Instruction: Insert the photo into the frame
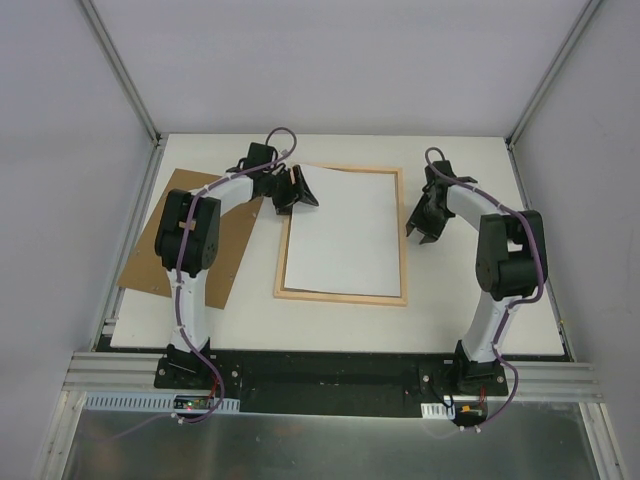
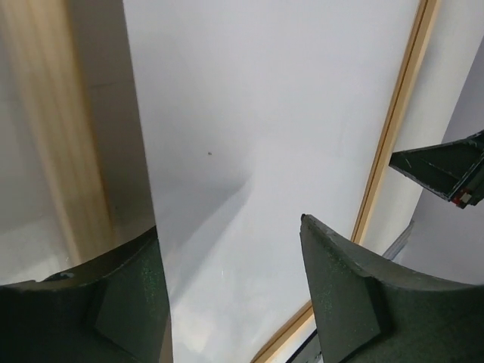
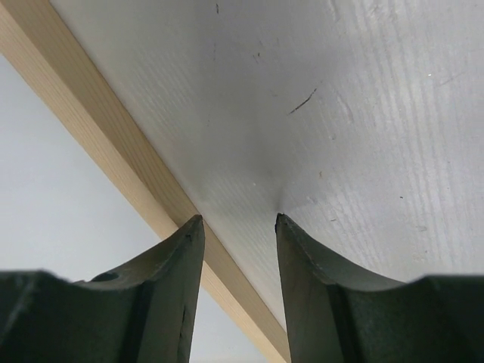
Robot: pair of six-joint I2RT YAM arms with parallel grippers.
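White desk [image 1: 330, 325] carries light wooden rectangular frame [image 1: 340, 296]; thin paper photo [image 1: 345, 235] lies inside it, white side up; flat brown backing board [image 1: 150, 255] left of frame; right hand [image 1: 425, 220], fingers apart, empty, at frame's right strip; left hand [image 1: 293, 190], fingers apart, empty, over photo's far-left corner

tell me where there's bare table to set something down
Bare table runs along the near edge, between the frame and the arm bases. Crowded: the brown board fills the left, the left fingers and right fingers flank the frame's far half.

Right gripper [image 3: 238, 219], jaws apart, over light wooden edge of the frame [image 3: 106, 125].
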